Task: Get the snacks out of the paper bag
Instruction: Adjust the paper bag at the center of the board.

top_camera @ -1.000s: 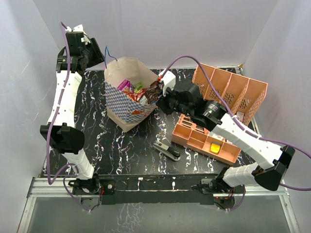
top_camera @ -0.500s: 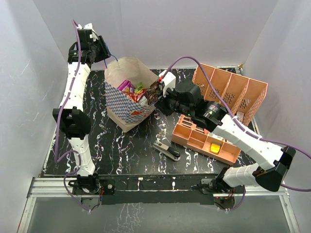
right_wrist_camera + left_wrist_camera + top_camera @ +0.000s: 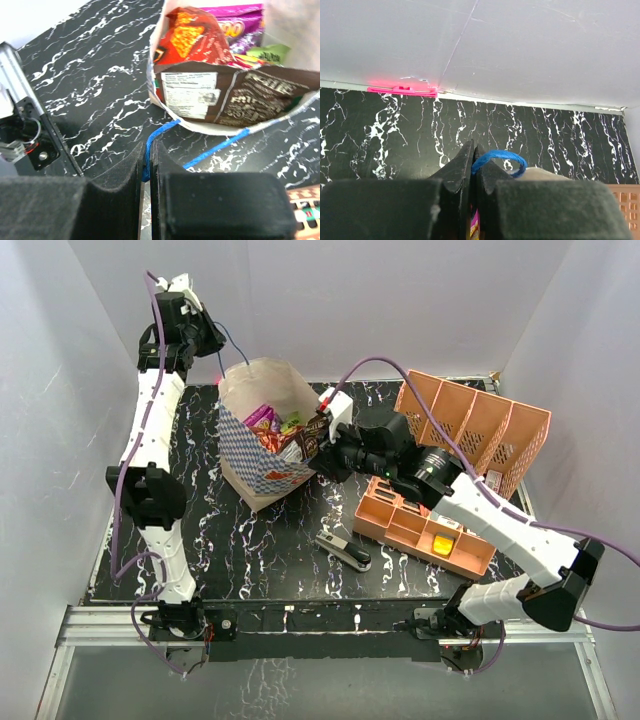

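Observation:
The paper bag (image 3: 255,468) stands at the back left of the table with its mouth open. Snacks (image 3: 285,430) fill it: in the right wrist view a red packet (image 3: 192,32), a brown packet (image 3: 250,97), a purple one (image 3: 240,25) and a green one (image 3: 267,52). My left gripper (image 3: 205,340) is high behind the bag, shut (image 3: 473,155) on the far blue string handle (image 3: 500,157). At the bag's right rim my right gripper (image 3: 325,445) is shut (image 3: 148,150) on the near blue string handle (image 3: 160,132).
A low salmon-pink organiser (image 3: 425,530) with small items lies right of the bag. A taller salmon-pink organiser (image 3: 475,425) leans behind it. A black stapler (image 3: 343,551) lies near the table's front middle. White walls close in the back and sides.
My left arm swung in from the far left to the bag's back, and its gripper closed on the far handle. The right gripper kept its hold; the bag's mouth shifted slightly.

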Tool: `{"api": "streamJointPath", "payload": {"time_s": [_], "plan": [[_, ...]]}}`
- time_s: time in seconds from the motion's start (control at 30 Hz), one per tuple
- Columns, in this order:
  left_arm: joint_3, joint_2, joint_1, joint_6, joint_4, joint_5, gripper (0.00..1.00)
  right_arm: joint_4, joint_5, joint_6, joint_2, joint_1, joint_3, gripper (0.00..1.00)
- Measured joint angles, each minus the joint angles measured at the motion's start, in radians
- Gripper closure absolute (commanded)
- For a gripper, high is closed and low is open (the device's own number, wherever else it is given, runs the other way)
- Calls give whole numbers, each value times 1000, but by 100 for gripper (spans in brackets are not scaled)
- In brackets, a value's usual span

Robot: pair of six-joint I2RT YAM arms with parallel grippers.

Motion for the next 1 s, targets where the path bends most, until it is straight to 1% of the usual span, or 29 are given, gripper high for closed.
{"api": "streamJointPath", "payload": {"time_s": [0.1,0.17,0.27,0.37,0.47,0.6,0.63,0.77,0.93,1.0], "plan": [[-58,-61,5,0,8,8,100,-4,-51,-5,39,14,36,92],[-70,-97,14,0,-13,18,100,-2,-79,-6,66,31,54,92],[-75,-142,34,0,-42,31,100,9,-123,0,112,69,72,92],[-119,-206,64,0,-60,45,100,25,-156,12,181,120,109,92],[-194,-279,93,4,-65,43,100,51,-176,27,258,183,153,92],[-365,-436,118,7,-53,42,100,87,-199,49,319,270,166,92],[-420,-489,121,6,-50,42,100,88,-202,53,322,287,166,92],[-552,-656,121,2,-60,31,100,94,-222,85,324,331,156,92],[-642,-810,121,13,-105,-19,100,104,-269,137,303,346,122,92],[-673,-856,121,17,-124,-35,100,108,-279,154,283,347,109,89]]}}
